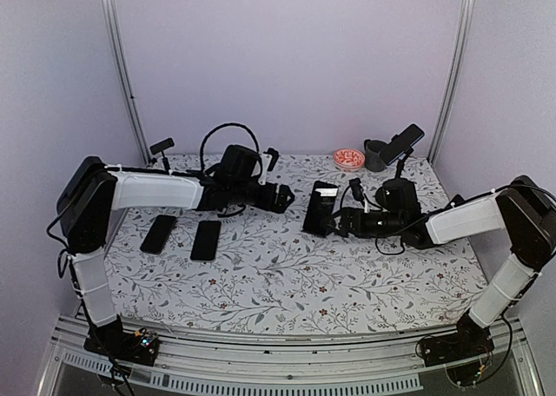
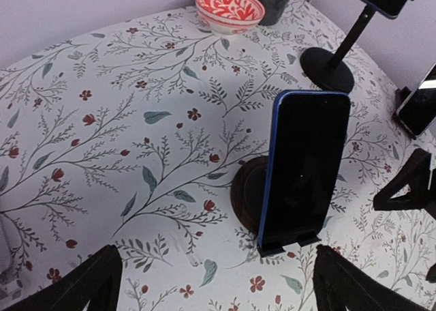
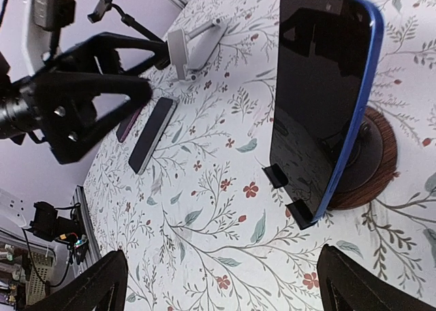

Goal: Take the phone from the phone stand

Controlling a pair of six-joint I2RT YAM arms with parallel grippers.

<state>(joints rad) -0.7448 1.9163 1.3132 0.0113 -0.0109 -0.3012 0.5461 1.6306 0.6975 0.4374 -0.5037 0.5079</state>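
A dark phone with a blue edge (image 2: 306, 164) stands upright in a black phone stand with a round brown base (image 2: 246, 191) near the middle of the table (image 1: 261, 283). It also shows in the top view (image 1: 322, 203) and the right wrist view (image 3: 320, 99), where the base (image 3: 371, 154) sits behind it. My left gripper (image 2: 218, 290) is open and empty, a short way left of the phone. My right gripper (image 3: 228, 287) is open and empty, just right of the phone and facing its screen. Neither touches the phone.
Two phones (image 1: 159, 234) (image 1: 206, 240) lie flat at the left. A tall stand holding another phone (image 1: 401, 144), a dark cup (image 1: 374, 155) and a red patterned bowl (image 1: 348, 158) stand at the back right. A small empty stand (image 1: 162, 146) is at the back left.
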